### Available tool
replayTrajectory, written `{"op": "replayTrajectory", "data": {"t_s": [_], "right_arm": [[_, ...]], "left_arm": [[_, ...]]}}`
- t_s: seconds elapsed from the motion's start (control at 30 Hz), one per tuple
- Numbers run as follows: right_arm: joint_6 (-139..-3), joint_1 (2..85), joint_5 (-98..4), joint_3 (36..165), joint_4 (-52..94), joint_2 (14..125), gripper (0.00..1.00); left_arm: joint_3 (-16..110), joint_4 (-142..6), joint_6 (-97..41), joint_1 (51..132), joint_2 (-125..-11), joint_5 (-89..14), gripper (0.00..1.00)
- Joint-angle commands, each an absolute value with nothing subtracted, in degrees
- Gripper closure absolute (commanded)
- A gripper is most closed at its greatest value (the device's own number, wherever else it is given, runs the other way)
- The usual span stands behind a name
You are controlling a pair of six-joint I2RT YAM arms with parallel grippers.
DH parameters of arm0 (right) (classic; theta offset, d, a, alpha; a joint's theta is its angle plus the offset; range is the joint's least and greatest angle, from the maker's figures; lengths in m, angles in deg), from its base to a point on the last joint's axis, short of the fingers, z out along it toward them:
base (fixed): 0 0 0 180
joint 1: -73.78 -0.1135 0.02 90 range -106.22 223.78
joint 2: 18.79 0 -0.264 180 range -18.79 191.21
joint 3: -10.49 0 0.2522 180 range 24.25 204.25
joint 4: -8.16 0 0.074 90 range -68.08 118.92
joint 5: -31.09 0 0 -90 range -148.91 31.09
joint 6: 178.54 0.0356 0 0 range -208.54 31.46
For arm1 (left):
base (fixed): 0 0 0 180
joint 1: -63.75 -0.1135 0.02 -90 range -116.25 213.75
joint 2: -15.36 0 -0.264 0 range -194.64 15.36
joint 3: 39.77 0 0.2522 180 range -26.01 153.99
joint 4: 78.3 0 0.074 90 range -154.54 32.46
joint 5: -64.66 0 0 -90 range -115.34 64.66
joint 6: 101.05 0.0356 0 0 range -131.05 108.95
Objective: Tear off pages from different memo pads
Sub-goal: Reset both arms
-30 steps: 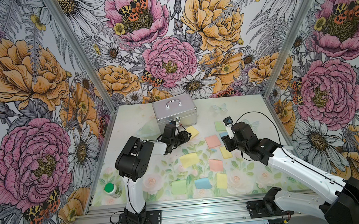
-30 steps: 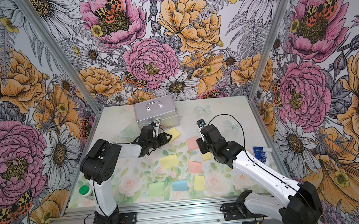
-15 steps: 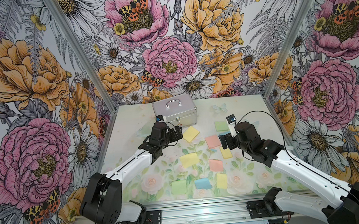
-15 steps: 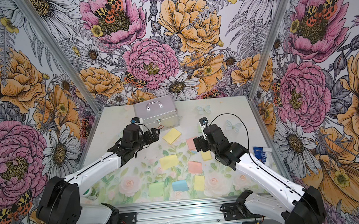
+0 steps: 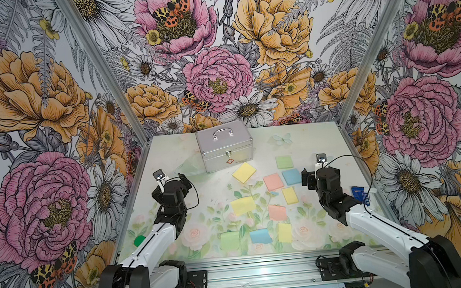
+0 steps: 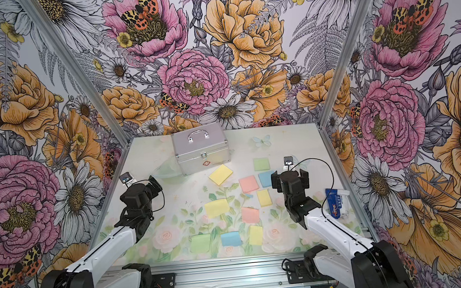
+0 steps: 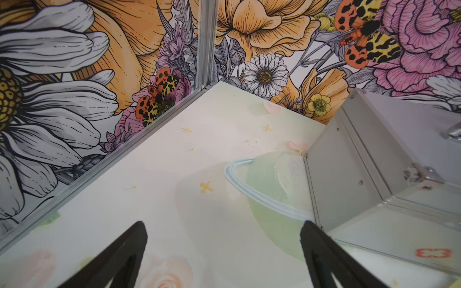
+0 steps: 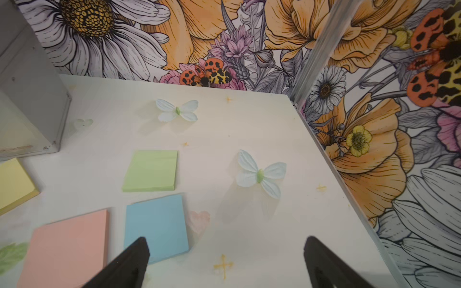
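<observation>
Left hand point(image 7: 223, 224) and right hand point(image 8: 225, 239) gape empty; right hand's left fingertip point(image 8: 136, 254) overlaps blue pad point(image 8: 156, 224) edge.

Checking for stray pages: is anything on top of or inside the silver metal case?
On the lid of the silver metal case only its own carry handle shows, no paper. The lid is shut, so the inside cannot be seen.

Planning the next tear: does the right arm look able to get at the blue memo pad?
Likely yes: the right arm hangs beside the blue memo pad, jaws open, nothing on it or between them.
</observation>
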State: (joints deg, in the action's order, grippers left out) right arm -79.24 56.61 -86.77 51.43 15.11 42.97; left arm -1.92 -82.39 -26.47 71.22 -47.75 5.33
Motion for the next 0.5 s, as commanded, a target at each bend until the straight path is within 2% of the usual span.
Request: {"op": "replayTrajectory", "data": {"t_s": [0.0, 0.07, 0.13, 0.2, 0.27, 0.33, 0.4, 0.47], "right_arm": [[-77.16, 59.73, -88.33, 52.78, 9.15, 44.70, 0.01], [-78.88, 61.23, -88.79, 51.77, 5.44, 46.14, 0.01], [-78.15, 64.10, -89.16, 50.72, 2.46, 49.73, 0.01], [-74.32, 68.50, -87.85, 49.96, -0.09, 55.48, 0.01], [-73.58, 69.22, -88.74, 52.58, 3.08, 57.47, 0.01], [-74.87, 69.49, -89.00, 51.26, -2.08, 57.69, 0.01], [-76.68, 70.29, -89.91, 49.75, -8.20, 58.59, 0.01], [-77.49, 71.45, -89.15, 47.61, -15.31, 59.14, 0.01]], "left_arm": [[-4.64, -91.84, -21.22, 68.27, -51.34, 4.51, 0.01], [-7.31, -99.70, -21.26, 66.43, -55.10, 0.78, 0.01], [-6.39, -98.66, -19.99, 66.46, -55.47, -1.51, 0.01], [-5.21, -101.46, -18.15, 65.87, -58.57, -0.70, 0.01], [-3.66, -103.91, -15.94, 65.63, -62.29, -0.08, 0.01], [-4.83, -113.96, -14.47, 64.99, -68.21, -3.57, 0.01], [-2.32, -109.28, -11.61, 66.70, -69.53, -6.54, 0.01], [-4.96, -116.55, -12.61, 65.10, -71.77, -8.10, 0.01]]}}
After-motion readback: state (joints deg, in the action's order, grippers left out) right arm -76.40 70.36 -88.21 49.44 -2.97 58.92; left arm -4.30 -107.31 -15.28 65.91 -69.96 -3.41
